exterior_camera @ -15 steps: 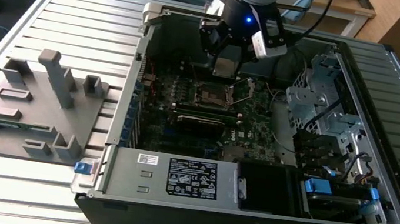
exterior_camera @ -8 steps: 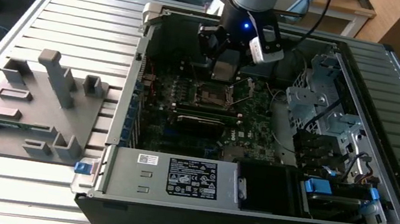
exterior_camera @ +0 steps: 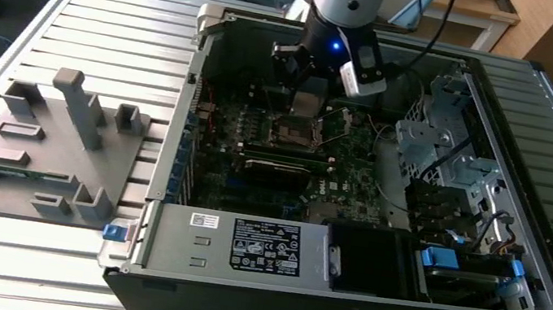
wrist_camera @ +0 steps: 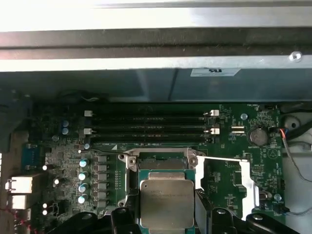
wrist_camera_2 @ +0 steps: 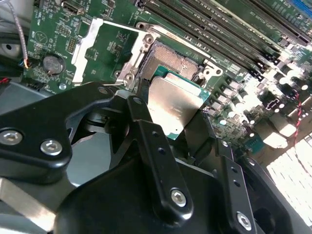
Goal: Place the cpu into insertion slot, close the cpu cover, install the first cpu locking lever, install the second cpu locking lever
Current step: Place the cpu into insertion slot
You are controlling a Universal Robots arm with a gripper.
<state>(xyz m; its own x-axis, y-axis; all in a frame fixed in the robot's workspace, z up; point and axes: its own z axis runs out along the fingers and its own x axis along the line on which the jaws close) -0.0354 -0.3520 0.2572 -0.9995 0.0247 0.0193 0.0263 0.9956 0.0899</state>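
My gripper (exterior_camera: 306, 103) reaches down into the open computer case over the motherboard. It is shut on the cpu (wrist_camera_2: 173, 105), a flat square chip with a dull silver top and green edge, held by two opposite sides between the black fingers (wrist_camera_2: 146, 112). In the first wrist view the cpu (wrist_camera: 167, 202) hangs just above the insertion slot (wrist_camera: 161, 163), overlapping its near part. The insertion slot (wrist_camera_2: 175, 66) is a square socket with a metal rim and a dark centre. The cpu cover (wrist_camera_2: 105, 46), a silver frame plate, stands flipped open beside the socket, as does the cpu cover (wrist_camera: 243, 178) in the first wrist view.
Long black memory sticks (wrist_camera: 151, 126) run just beyond the socket. A coin cell (wrist_camera: 257, 136) and loose wires sit near the open cover. The grey power-supply box (exterior_camera: 263, 248), a metal drive cage (exterior_camera: 442, 147) and the case walls hem the board in. A grey fixture plate (exterior_camera: 37, 144) lies outside the case.
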